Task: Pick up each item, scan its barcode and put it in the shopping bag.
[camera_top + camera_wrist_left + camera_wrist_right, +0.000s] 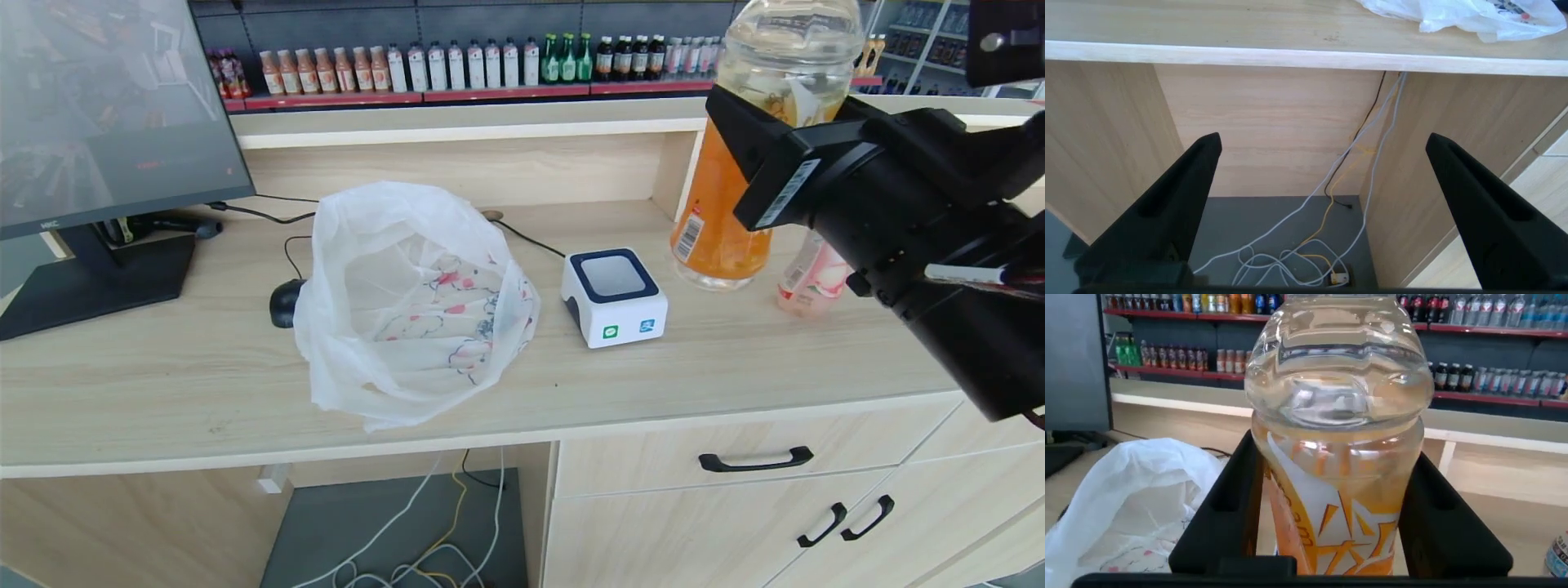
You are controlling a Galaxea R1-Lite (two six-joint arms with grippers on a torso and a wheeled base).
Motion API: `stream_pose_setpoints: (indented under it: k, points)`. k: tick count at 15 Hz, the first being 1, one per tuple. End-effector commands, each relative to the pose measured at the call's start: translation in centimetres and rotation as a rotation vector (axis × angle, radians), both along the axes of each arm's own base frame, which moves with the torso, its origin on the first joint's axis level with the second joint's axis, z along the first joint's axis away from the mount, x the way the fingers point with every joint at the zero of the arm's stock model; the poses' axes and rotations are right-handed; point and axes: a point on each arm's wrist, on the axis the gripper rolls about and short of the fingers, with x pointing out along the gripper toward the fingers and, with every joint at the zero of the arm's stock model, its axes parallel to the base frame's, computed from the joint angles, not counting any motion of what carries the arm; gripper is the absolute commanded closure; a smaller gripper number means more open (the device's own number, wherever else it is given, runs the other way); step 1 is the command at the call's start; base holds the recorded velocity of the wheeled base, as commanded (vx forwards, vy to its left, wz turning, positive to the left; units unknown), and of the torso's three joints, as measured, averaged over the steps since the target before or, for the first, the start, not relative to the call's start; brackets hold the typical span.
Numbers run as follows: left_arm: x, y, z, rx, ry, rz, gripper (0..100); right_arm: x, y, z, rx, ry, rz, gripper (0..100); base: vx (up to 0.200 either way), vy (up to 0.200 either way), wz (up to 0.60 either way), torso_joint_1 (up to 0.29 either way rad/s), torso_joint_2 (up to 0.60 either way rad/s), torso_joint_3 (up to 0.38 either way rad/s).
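Wires (1315, 249) on the floor past the left tool (1323, 143), spread wide under the tabletop (1208, 37) edge. Up top, open shopping bag (408, 302), then scanner (614, 298). Right of it, juice bottle (722, 220) pinched in the right tool (1339, 531), cap cut off. Pink bottle (808, 282) half hidden by that arm.

A: Do we see the orange juice bottle (722, 229) whole?
B: No. Its cap is cut off at the top edge, and the right gripper (1335, 465) covers its middle.
A: The pink bottle (808, 282)?
B: Half behind the arm; the mouse (284, 304) is half behind the shopping bag (408, 302).
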Motion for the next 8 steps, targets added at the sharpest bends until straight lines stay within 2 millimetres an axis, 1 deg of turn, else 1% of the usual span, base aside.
stream_pose_setpoints:
  k: [1, 4, 7, 8]
  points:
    - [0.0, 0.0, 0.0, 0.001, -0.001, 0.001, 0, 1.0, 1.0, -0.7, -0.034, 0.016, -0.007, 100, 0.000, 0.000, 0.00, 0.000, 0.00, 0.000]
    - [0.0, 0.0, 0.0, 0.001, -0.001, 0.001, 0, 1.6, 1.5, -1.1, -0.126, 0.001, -0.054, 100, 0.000, 0.000, 0.00, 0.000, 0.00, 0.000]
    - [0.0, 0.0, 0.0, 0.001, -0.001, -0.001, 0, 2.6, 2.3, -0.8, -0.171, -0.027, -0.085, 100, 0.000, 0.000, 0.00, 0.000, 0.00, 0.000]
    - [0.0, 0.0, 0.0, 0.001, -0.001, -0.001, 0, 3.4, 3.2, -0.7, -0.218, -0.047, -0.103, 100, 0.000, 0.000, 0.00, 0.000, 0.00, 0.000]
